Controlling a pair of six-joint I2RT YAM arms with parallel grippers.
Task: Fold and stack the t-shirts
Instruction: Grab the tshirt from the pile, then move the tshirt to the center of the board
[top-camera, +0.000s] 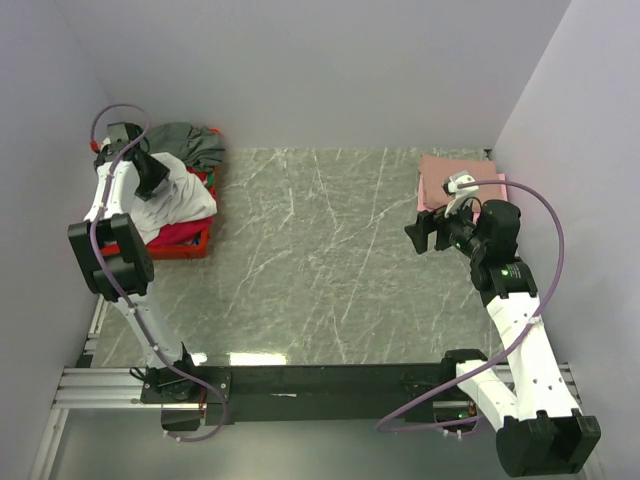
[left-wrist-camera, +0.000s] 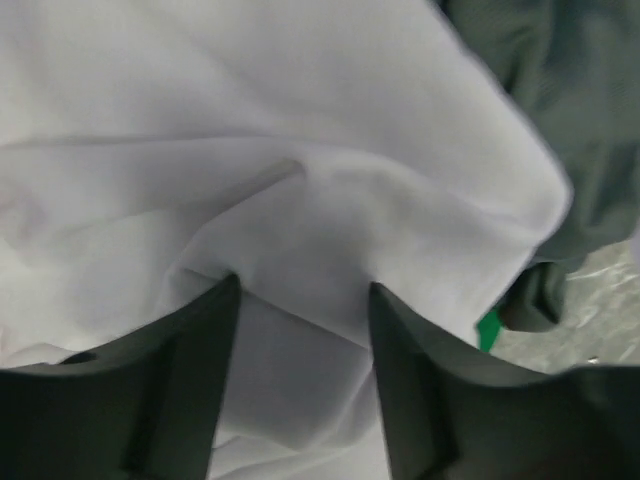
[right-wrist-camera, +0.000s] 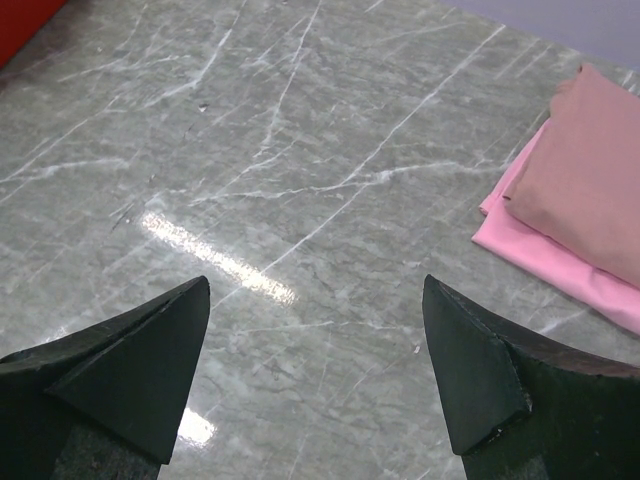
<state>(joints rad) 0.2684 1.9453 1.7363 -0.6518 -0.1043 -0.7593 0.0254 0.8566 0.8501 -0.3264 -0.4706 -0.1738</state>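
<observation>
At upper left, the left gripper (left-wrist-camera: 302, 288) is spread, its tips sunk into the white tee (left-wrist-camera: 250, 130) heaped in the red basket (top-camera: 190, 248). The right gripper (right-wrist-camera: 315, 290) hangs wide apart above the table (right-wrist-camera: 250, 150). Folded pink tees (right-wrist-camera: 590, 180) lie at far right.

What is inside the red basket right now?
A white t-shirt lies on top, a grey t-shirt at the far side, magenta fabric showing beneath. Anything deeper in the red basket is covered.
</observation>
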